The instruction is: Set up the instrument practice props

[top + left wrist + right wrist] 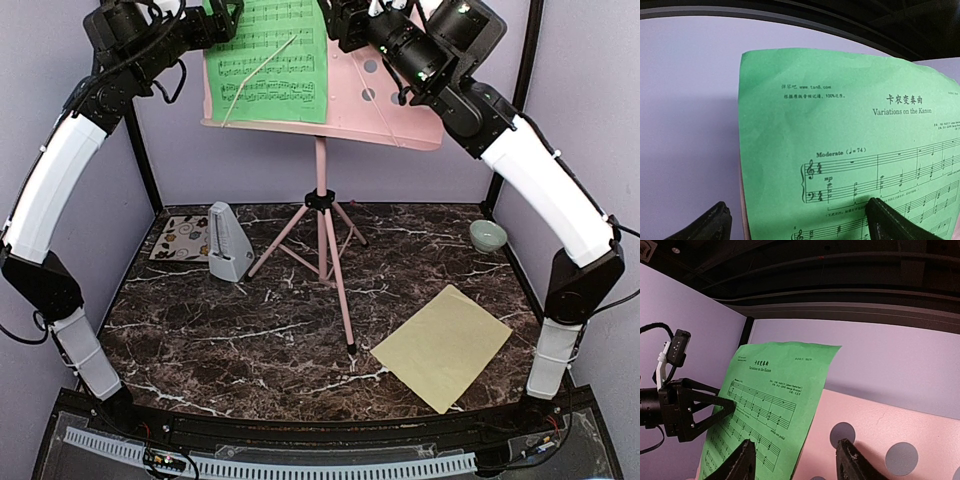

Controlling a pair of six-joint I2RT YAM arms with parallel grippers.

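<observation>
The green sheet-music page (268, 60) (840, 140) (775, 390) leans upright on the left half of the pink music stand's hole-dotted desk (395, 115) (875, 425). My left gripper (222, 20) (797, 224) is open wide and straddles the page's left edge, with one finger (892, 220) in front of the paper. At the page's right edge my right gripper (335, 25) (797, 462) stands open, holding nothing. The pale-yellow page (443, 345) lies flat at the table's front right. The grey-white metronome (228, 243) stands left of the stand's tripod legs (325, 250).
A flower-patterned card (180, 238) lies behind the metronome at the left. A small pale-green bowl (487, 236) sits at the back right. Lilac walls close in the back and both sides, and both arms reach high over the table.
</observation>
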